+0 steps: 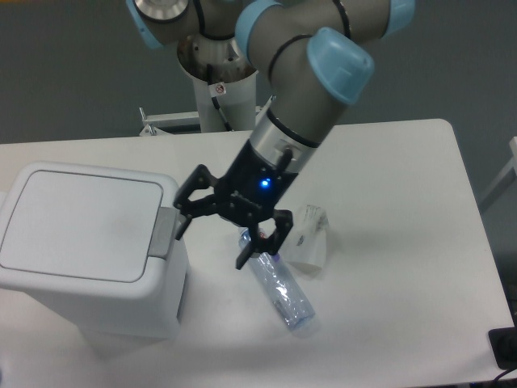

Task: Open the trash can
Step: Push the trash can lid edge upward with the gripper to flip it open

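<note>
With its jaws spread and holding nothing, the gripper (pixel 212 238) hovers just right of the trash can (pixel 89 246) at the table's left — lid shut flat — so best press squarely down on the grey push tab (pixel 164 232), not the lid.

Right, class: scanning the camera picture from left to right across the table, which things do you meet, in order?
trash can → grey push tab → gripper, open → clear plastic bottle → small white packet
</note>
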`<state>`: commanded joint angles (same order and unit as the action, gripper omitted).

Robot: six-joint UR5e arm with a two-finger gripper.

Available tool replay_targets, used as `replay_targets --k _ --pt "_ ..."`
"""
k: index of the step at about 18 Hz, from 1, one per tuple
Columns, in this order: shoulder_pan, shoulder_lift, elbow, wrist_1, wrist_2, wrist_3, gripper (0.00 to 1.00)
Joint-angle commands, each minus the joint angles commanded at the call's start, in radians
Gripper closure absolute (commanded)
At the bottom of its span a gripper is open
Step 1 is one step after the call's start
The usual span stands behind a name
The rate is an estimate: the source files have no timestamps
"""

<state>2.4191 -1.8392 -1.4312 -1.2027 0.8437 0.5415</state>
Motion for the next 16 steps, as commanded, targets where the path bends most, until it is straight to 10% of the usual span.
replay_targets --k 16 --pt "-0.023 -0.003 -0.048 0.032 0.060 0.000 0.00"
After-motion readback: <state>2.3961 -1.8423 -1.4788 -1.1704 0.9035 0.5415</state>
